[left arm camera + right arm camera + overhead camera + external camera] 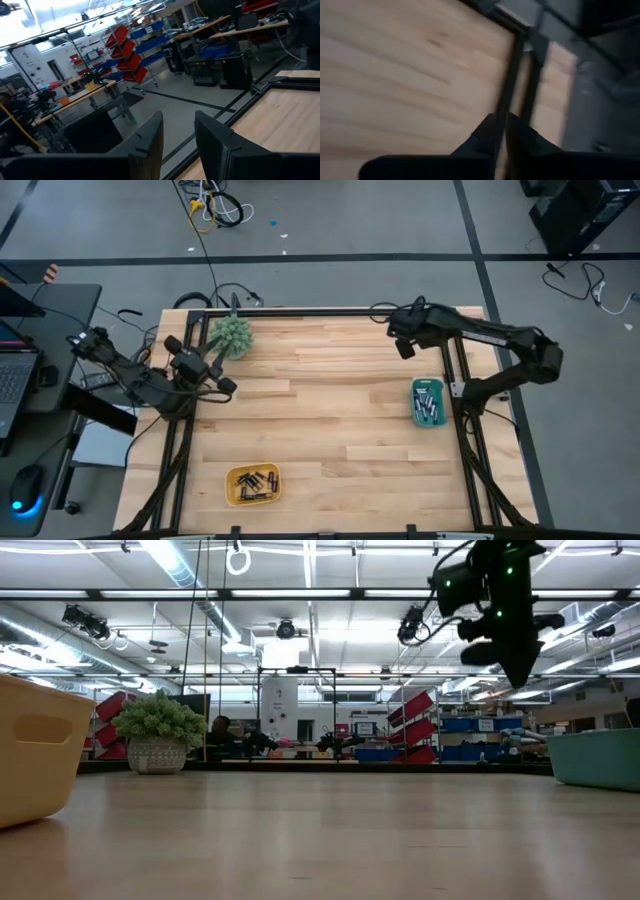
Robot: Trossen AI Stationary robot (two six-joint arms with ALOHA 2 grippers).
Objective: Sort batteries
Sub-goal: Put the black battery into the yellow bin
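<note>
Pale butcher-block planks make up the desk (330, 430), smooth and matte, framed by black rails, with a warehouse of red and blue bins beyond. At the left edge the left claw (226, 385) waits beside a spiky green ball (233, 336); its two flat fingers (150, 140) stand parted with nothing between them. Toward the near edge sits a yellow tray (253, 484) holding dark batteries (252, 480), small cylinders lying jumbled. Farther right, the right claw (405, 347) hangs high above the desk's far side, its fingers (492, 131) drawn almost together with only a sliver of gap, and nothing visible in them. Below it, at the right rail, a teal tray (428, 402) carries the silvery-grey batteries (429, 400).

These cells look hard, smooth and light, so they would likely roll and slip; pinching one across its middle, fingers square to its length, seems safest.
</note>
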